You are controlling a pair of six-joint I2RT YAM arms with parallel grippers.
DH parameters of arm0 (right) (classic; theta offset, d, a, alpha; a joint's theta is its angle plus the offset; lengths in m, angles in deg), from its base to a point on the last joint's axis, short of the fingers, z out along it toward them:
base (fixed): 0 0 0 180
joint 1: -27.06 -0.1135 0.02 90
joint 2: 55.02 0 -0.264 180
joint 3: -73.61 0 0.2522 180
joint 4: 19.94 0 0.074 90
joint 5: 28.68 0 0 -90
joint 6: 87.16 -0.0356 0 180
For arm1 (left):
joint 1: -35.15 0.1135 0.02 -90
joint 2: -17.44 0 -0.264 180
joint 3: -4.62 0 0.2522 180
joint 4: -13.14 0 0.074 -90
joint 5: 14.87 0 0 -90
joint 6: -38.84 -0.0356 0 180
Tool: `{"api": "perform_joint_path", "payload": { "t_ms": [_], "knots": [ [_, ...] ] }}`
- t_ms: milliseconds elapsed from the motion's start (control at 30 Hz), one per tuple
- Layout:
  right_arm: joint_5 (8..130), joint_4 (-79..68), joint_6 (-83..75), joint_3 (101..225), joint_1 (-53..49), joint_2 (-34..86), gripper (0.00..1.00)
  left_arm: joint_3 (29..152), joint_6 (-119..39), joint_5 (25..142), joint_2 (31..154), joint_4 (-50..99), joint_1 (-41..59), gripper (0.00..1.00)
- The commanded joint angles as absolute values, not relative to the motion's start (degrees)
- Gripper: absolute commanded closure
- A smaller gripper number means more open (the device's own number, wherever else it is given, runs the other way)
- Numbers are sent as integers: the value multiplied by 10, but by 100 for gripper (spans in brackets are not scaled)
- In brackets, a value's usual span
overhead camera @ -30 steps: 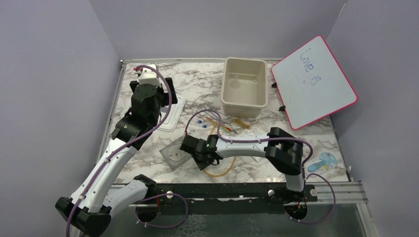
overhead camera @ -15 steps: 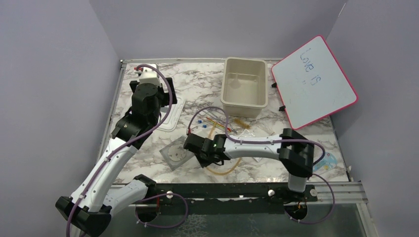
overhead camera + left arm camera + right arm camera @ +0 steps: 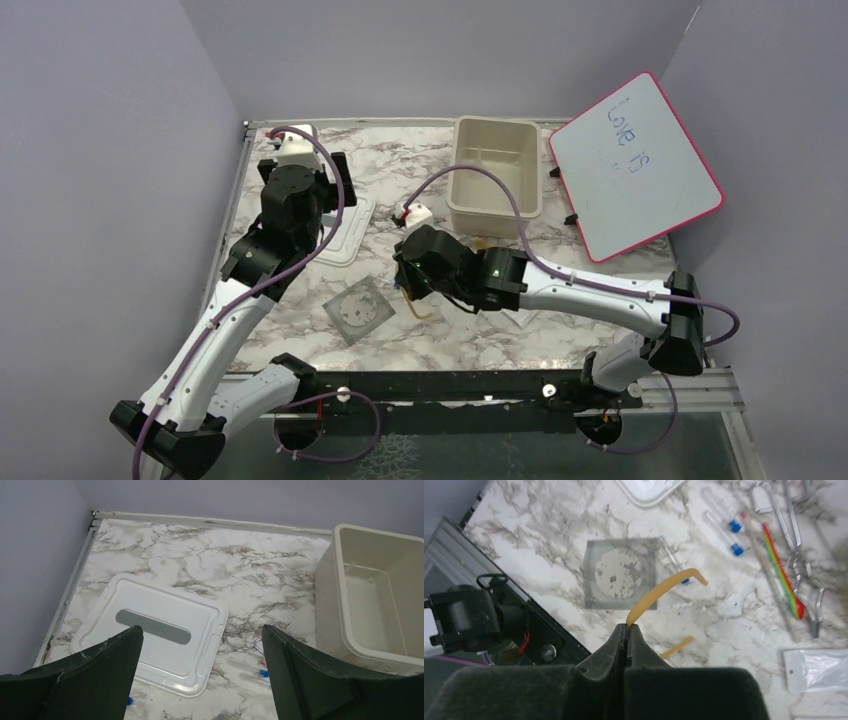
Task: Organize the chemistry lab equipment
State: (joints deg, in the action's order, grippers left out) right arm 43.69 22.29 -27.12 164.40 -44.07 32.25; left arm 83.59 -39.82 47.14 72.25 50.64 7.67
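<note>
The right claw [image 3: 628, 627], clamped shut on the amber rubber tube [image 3: 663, 588] arcing above the marble counter [image 3: 549, 525], sits just short and left of the beige rectangular plastic tub [image 3: 490, 218], nearer it than the wide-open, empty left claw [image 3: 200, 630].

Item: pink-framed whiteboard [image 3: 640, 175], far right of the scene, tilted, just to the right of the beige tub [image 3: 455, 170].

Inscription: handwritten in blue marker on the white face, in the board's far part, "Love is". The letters run slantwise, following the tilt of the board.

Second line: a few fainter blue strokes just beneath the first, too small and pale to read.

Legibility: readable in the top external view only; the wrist views show no lettering.
</note>
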Motion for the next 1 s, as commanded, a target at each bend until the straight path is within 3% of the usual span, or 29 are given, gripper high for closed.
{"api": "perform_joint_path", "payload": {
  "t_ms": [0,567,967],
  "knots": [
    [384,187,-203,1693,-421,282,99,857,-393,462,718,515,78,9],
    [383,72,-32,1835,-199,296,99,821,-350,547,745,506,78,9],
    [479,-7,-10,1758,-67,348,99,785,-318,605,775,475,78,9]
  ]
}}
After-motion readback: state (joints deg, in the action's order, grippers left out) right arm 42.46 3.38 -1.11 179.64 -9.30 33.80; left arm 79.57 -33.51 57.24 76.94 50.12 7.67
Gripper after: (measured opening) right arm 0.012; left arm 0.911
